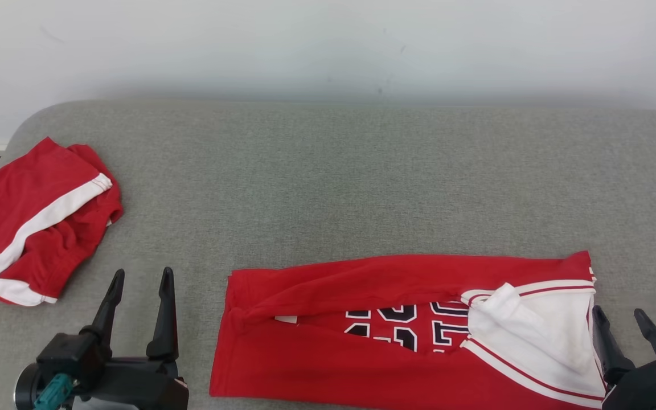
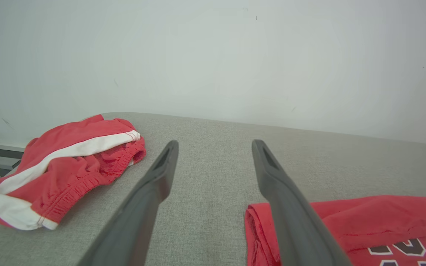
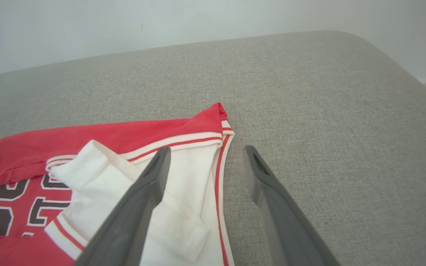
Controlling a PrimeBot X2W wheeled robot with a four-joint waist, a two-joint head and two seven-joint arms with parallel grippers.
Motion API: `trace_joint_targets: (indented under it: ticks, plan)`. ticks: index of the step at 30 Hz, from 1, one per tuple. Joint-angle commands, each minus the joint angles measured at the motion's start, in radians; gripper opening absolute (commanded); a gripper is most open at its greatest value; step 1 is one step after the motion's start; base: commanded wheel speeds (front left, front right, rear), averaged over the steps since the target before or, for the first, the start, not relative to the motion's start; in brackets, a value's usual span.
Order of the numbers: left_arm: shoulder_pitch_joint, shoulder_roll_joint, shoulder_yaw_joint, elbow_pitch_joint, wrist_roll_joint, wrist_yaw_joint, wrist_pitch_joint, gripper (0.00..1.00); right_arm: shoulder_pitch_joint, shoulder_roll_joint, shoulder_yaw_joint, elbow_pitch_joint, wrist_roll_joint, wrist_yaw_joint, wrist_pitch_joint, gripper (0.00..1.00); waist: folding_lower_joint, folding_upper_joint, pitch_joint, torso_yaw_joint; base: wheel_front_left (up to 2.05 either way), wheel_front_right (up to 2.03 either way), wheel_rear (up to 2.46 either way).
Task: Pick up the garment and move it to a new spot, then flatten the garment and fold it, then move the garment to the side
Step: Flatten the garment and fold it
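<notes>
The garment (image 1: 362, 353) is a red jersey with dark numbers and white, red-striped trim, lying on the grey cushion (image 1: 328, 188) at the front right; its far long edge is folded over toward me. My left gripper (image 1: 141, 279) stands open just left of the jersey's left edge, holding nothing. In the left wrist view the left gripper (image 2: 215, 146) has the jersey's corner (image 2: 346, 221) beside its right finger. My right gripper (image 1: 618, 316) stands open at the jersey's white right end. In the right wrist view the right gripper (image 3: 204, 153) hovers over the trimmed edge (image 3: 183, 173), empty.
Crumpled red shorts with a white stripe (image 1: 40, 219) lie at the cushion's far left, also in the left wrist view (image 2: 65, 166). A white wall (image 1: 328, 45) rises behind the cushion. The cushion's rounded right corner (image 3: 390, 62) drops off to the floor.
</notes>
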Motion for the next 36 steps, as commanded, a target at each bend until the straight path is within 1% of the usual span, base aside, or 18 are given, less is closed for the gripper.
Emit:
trace_joint_targets:
  ticks: [1,3,8,11,12,13,18,19,20,21,22,25,28,36]
  plan:
    - [0.022,-0.013,0.014,-0.002,0.023,-0.008,-0.003,1.00,-0.014,-0.010,0.003,0.021,0.005,-0.003,0.009,1.00,0.0000,-0.0001,-0.001,0.009,0.00,0.00,0.00]
    - [0.041,-0.040,0.065,-0.002,0.071,-0.029,-0.003,1.00,-0.044,-0.017,0.015,0.085,0.005,-0.003,0.021,1.00,0.0000,-0.0001,0.002,0.019,0.00,0.00,0.00]
    - [0.063,-0.087,0.129,0.012,0.147,-0.071,-0.003,1.00,-0.091,-0.027,0.041,0.214,0.001,-0.003,0.015,1.00,0.0000,-0.0001,0.010,0.031,0.00,0.00,0.00]
    - [0.074,-0.114,0.158,0.022,0.186,-0.097,-0.003,1.00,-0.120,-0.037,0.063,0.289,-0.026,-0.003,-0.003,1.00,0.0000,-0.0001,0.011,0.040,0.00,0.00,0.00]
    - [0.080,-0.124,0.167,0.027,0.200,-0.106,-0.003,1.00,-0.127,-0.031,0.069,0.313,-0.026,-0.003,-0.006,1.00,0.0000,-0.0001,0.010,0.043,0.00,0.00,0.00]
    - [0.080,-0.124,0.167,0.027,0.200,-0.106,-0.003,1.00,-0.127,-0.031,0.069,0.313,-0.026,-0.003,-0.006,1.00,0.0000,-0.0001,0.010,0.043,0.00,0.00,0.00]
    - [0.098,-0.164,0.211,0.042,0.254,-0.143,-0.003,1.00,-0.154,-0.030,0.102,0.418,-0.009,-0.003,-0.012,1.00,0.0000,-0.0001,0.001,0.052,0.00,0.00,0.00]
    - [0.104,-0.171,0.220,0.048,0.261,-0.149,-0.003,1.00,-0.158,-0.030,0.111,0.434,-0.002,-0.003,-0.012,0.87,0.0000,-0.0001,-0.002,0.052,0.00,0.00,0.00]
    - [0.109,-0.178,0.230,0.052,0.269,-0.156,-0.003,1.00,-0.162,-0.029,0.118,0.452,0.003,-0.003,-0.007,0.57,0.0000,-0.0001,-0.007,0.051,0.00,0.00,0.00]
    - [0.113,-0.183,0.239,0.054,0.277,-0.162,-0.003,1.00,-0.167,-0.030,0.125,0.468,0.009,-0.003,-0.002,0.15,0.0000,-0.0001,-0.009,0.050,0.00,0.00,0.00]
    - [0.118,-0.190,0.249,0.058,0.283,-0.166,-0.003,1.00,-0.173,-0.028,0.130,0.482,0.019,-0.003,-0.004,0.00,0.0000,-0.0001,-0.013,0.047,0.00,0.00,0.00]
    - [0.127,-0.207,0.270,0.065,0.296,-0.181,-0.003,1.00,-0.194,-0.043,0.142,0.519,0.028,-0.003,-0.014,0.00,0.0000,-0.0001,-0.021,0.043,0.00,0.00,0.00]
    - [0.131,-0.221,0.284,0.068,0.314,-0.190,-0.003,1.00,-0.218,-0.075,0.139,0.540,0.042,-0.003,-0.033,0.00,0.0000,-0.0001,-0.028,0.039,0.00,0.00,0.00]
    - [0.143,-0.244,0.321,0.076,0.344,-0.214,-0.003,1.00,-0.245,-0.219,0.054,0.569,0.038,-0.003,-0.067,0.00,0.0000,-0.0001,-0.056,0.022,0.00,0.00,0.00]
